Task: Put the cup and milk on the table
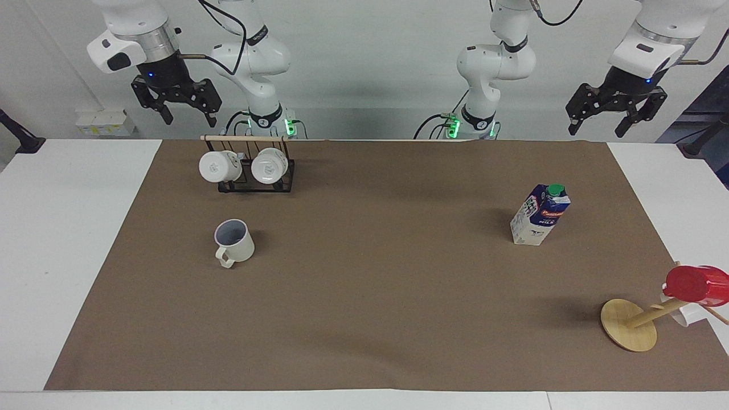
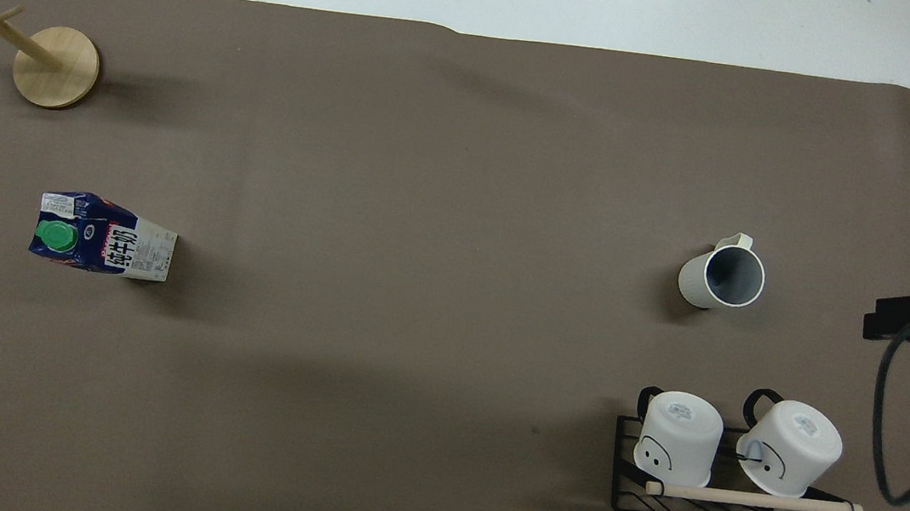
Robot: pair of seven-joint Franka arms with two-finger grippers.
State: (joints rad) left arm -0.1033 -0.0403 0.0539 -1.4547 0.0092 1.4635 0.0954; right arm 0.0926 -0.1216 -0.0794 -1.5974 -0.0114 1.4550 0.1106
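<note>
Facing view shows you both arms waiting high at their own ends of the table (image 1: 85, 256), nothing between the fingers: the right gripper (image 1: 183, 111) hangs with fingers spread wide above the black mug rack (image 1: 256, 179), and the left gripper (image 1: 618, 114) is likewise spread wide, up over the table's edge toward its own end. The cup (image 1: 234, 241) stands upright on the brown sheet, below and well apart from the right fingers, handle turned away from the robots. It looks rigid, smooth-glazed, probably slippery and chippable; pinch the wall at the rim, one finger inside, clear of the handle. The milk (image 1: 540, 215) stands upright well below the left fingers. Its card walls will likely give, and it is top-heavy if full, so squeeze the flat sides at mid-height, below the green cap.
</note>
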